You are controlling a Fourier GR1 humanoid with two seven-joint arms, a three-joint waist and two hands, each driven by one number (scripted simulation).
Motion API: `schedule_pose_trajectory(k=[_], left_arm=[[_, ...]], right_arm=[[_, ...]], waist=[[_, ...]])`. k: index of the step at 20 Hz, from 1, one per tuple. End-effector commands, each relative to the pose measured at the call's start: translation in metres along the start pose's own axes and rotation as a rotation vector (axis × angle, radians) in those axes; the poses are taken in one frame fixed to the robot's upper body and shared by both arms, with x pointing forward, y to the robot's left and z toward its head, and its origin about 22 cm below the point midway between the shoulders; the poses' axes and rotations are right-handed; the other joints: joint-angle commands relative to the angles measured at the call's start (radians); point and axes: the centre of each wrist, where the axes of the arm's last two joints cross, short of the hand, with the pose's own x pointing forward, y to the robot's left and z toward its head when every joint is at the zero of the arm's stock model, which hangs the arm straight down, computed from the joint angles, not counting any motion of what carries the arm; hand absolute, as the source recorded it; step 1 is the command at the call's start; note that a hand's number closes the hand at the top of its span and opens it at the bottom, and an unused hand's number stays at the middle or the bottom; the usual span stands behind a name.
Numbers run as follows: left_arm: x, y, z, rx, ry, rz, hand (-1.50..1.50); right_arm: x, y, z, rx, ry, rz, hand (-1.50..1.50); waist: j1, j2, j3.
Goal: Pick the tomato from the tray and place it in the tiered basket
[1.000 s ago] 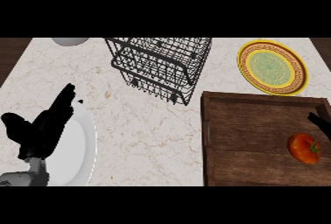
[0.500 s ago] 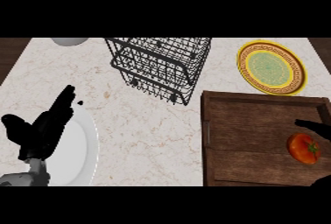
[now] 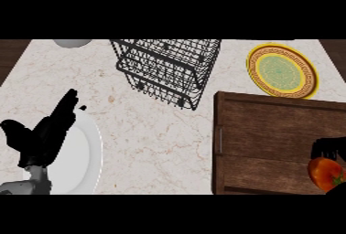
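**Right hand seen at the tomato on the tray**

Right hand (image 3: 329, 147) was seen only in part, at the right edge of the head view, as a dark shape set just above the tomato (image 3: 323, 172) and touching its upper side. A further dark patch was seen below the tomato, at the lower right corner. Whether the tomato was grasped could not be told, since most of the hand was cut off by the edge.

The tomato was found lying on the wooden tray (image 3: 270, 132), in its lower right part, near the tray's right end.

The left hand (image 3: 47, 135) was held open at the left side of the view, its fingers straight and pointed up and slightly rightward, its thumb spread out to the left. It was placed over the left rim of a white plate (image 3: 81, 160), with the grey forearm (image 3: 27, 185) entering from the lower edge.

The wire basket (image 3: 169, 64) was seen at the top centre of the counter (image 3: 155, 137), well apart from the tomato. A yellow and green plate (image 3: 282, 71) was set just beyond the tray's far edge, and a white bowl (image 3: 71, 42) was partly seen at the upper left.
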Motion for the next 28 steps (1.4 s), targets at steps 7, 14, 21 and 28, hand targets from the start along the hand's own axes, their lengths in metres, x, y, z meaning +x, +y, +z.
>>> schedule_pose_trajectory(k=[7, 14, 21, 28], left_arm=[[-0.009, 0.005, 0.006, -0.005, 0.003, -0.006, 0.0], [0.018, -0.01, -0.008, -0.006, 0.0, 0.004, 0.0], [0.002, -0.005, -0.005, 0.01, 0.009, 0.0, 0.0], [-0.011, -0.01, -0.003, 0.004, 0.002, -0.012, 0.0]], right_arm=[[0.006, -0.003, -0.021, -0.159, 0.228, 0.111, 1.5], [0.043, -0.027, -0.062, -0.396, 0.369, 0.159, 1.5], [0.095, -0.086, -0.063, -0.682, 0.083, -0.144, 1.5], [0.185, -0.116, -0.036, -0.643, 0.005, -0.183, 1.5]], waist=[[0.012, 0.01, 0.022], [0.012, 0.007, 0.023], [-0.002, 0.004, 0.022], [-0.003, 0.004, 0.021]])
